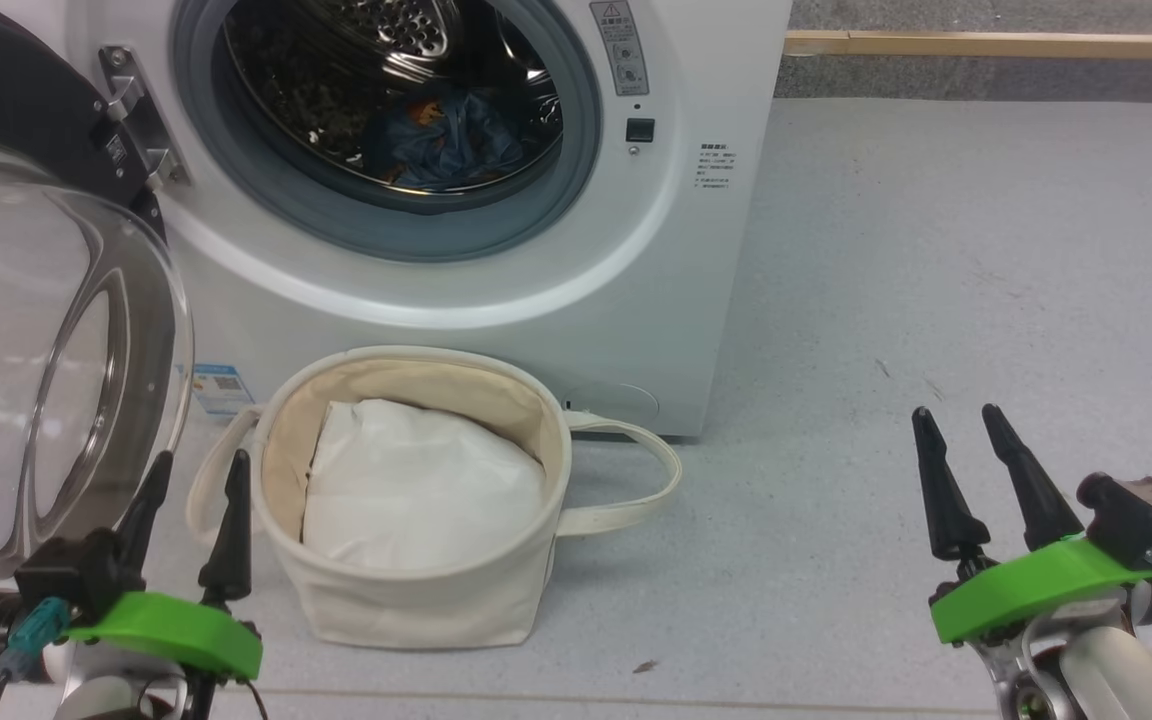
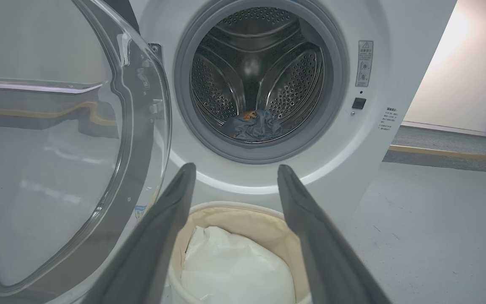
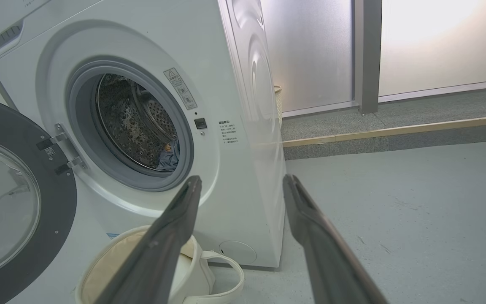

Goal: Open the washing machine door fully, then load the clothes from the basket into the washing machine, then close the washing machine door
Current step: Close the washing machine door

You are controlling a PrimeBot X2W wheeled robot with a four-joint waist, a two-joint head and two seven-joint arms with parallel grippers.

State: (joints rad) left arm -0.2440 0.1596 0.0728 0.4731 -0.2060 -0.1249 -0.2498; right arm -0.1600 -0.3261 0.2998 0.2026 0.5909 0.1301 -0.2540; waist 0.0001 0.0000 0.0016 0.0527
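Washing machine door (image 1: 46,350): swung wide to the left of the opening, hung on its hinge (image 1: 136,120). Cut off by the left and bottom edges of the head view, so the black ring shows in part only. Clear bowl bulges toward the camera.
Washing machine (image 1: 536,300): top cut off in head view. Blue label (image 1: 221,385) low on the front half hidden behind the door's bowl.
Clothes (image 1: 456,140): crumpled low in the drum (image 2: 260,63), near the front lip, just behind the grey rim (image 1: 356,215). Blue with an orange-brown spot; print hard to read in the dim drum. From the right wrist, a sliver past the rim.
Basket (image 1: 416,600): on the floor (image 1: 936,300) just in front of the machine, below the opening. Holds a white bundle (image 1: 416,490); anything under it hidden.
Loop handle (image 1: 636,480): right one sticks out sideways above the floor; left one partly behind a gripper finger.
Left gripper (image 1: 201,457): fingers spread wide, nothing between them. Low, between door bowl and basket wall, near both; contact with either cannot be told.
Right gripper (image 1: 956,411): fingers spread wide, empty, over bare floor, well apart from basket and machine.
Open room: grey floor right of the machine, back to a wooden strip (image 1: 996,44). Tight on the left, between door and basket.
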